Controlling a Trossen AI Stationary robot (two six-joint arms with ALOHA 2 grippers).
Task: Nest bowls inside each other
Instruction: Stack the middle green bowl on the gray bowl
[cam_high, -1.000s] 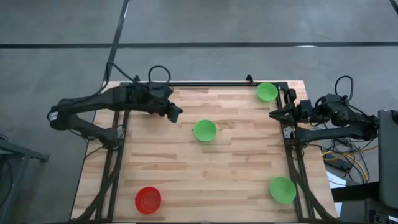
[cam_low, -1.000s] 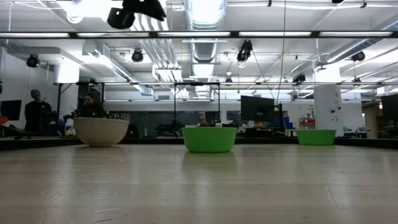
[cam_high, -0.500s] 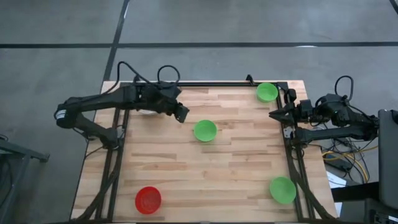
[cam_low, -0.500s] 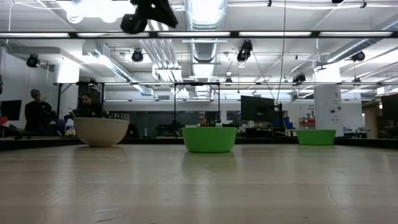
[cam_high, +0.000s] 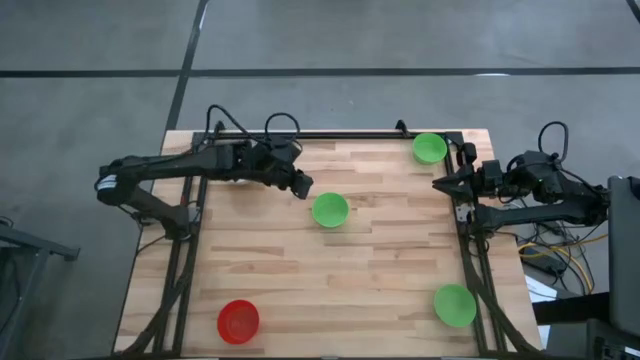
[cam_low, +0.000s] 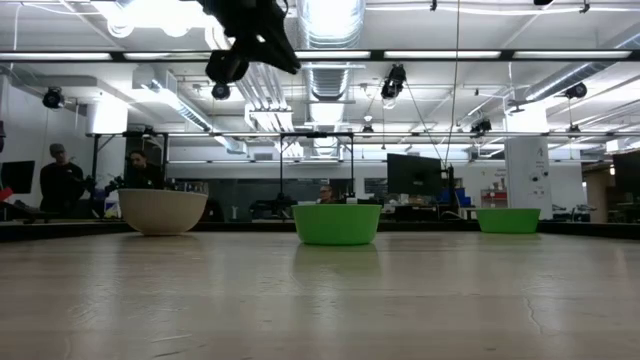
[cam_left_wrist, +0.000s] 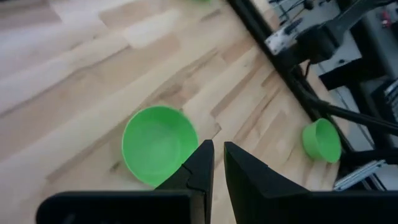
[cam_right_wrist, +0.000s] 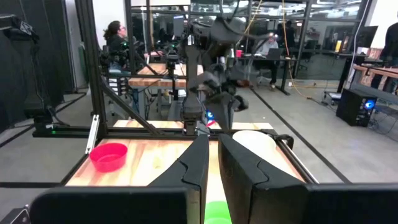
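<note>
A green bowl (cam_high: 329, 210) (cam_left_wrist: 158, 144) (cam_low: 336, 223) stands upright on its base in the table's middle. My left gripper (cam_high: 305, 187) (cam_left_wrist: 217, 146) (cam_low: 285, 62) hangs high above the table just left of it and a little farther back, slanting down, shut and empty. Another green bowl (cam_high: 429, 148) sits at the far right and a third (cam_high: 454, 305) at the near right. The red bowl (cam_high: 238, 321) is at the near left. The whitish bowl (cam_low: 162, 210) (cam_right_wrist: 252, 144) stands at the far left, hidden under my left arm in the high view. My right gripper (cam_high: 437, 184) (cam_right_wrist: 213, 140) waits at the table's right edge, level, shut.
A black frame rail (cam_high: 466, 250) runs along the table's right side and another (cam_high: 190, 250) along its left. People sit and stand in the room beyond the table (cam_low: 60, 180). Bare wood (cam_high: 330, 280) lies between the middle bowl and the near edge.
My left gripper has gone toward the table's right edge and down, coming close to the middle green bowl. Its fingers have stayed together. The bowls have not moved.
</note>
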